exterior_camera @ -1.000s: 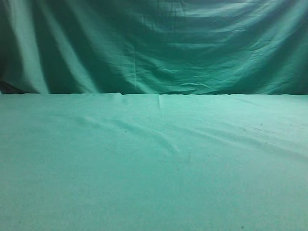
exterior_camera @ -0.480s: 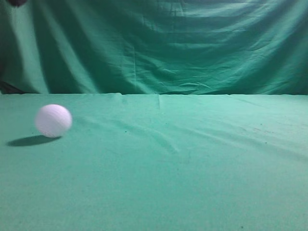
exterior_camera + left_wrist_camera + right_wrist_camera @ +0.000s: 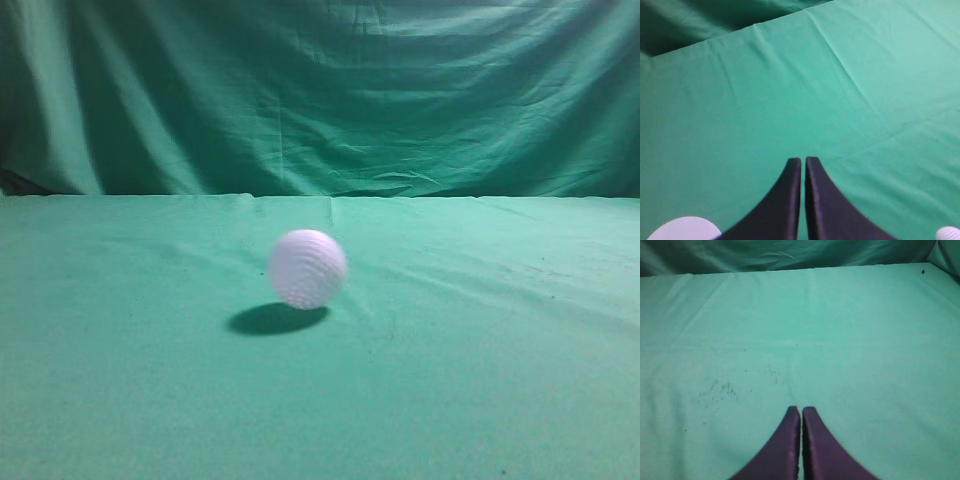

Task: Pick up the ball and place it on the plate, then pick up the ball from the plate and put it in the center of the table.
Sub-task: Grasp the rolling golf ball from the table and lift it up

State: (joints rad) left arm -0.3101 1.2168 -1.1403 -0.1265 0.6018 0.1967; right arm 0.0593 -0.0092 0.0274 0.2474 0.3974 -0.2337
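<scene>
The ball (image 3: pixel 307 268), a small white dimpled golf ball, is slightly blurred near the middle of the table (image 3: pixel 480 380), with its shadow just below and to its left. It also shows at the bottom right corner of the left wrist view (image 3: pixel 949 233). A white rounded edge, which looks like the plate (image 3: pixel 684 229), sits at the bottom left corner of that view. My left gripper (image 3: pixel 803 161) is shut and empty above the teal-green cloth. My right gripper (image 3: pixel 801 410) is shut and empty above bare cloth. Neither gripper shows in the exterior view.
A darker green draped cloth backdrop (image 3: pixel 320 90) hangs behind the table's far edge. The table cloth has shallow wrinkles and a few dark specks (image 3: pixel 717 389).
The ball was absent a second ago, appeared at the left of the table half a second ago, and has moved right to the middle.
</scene>
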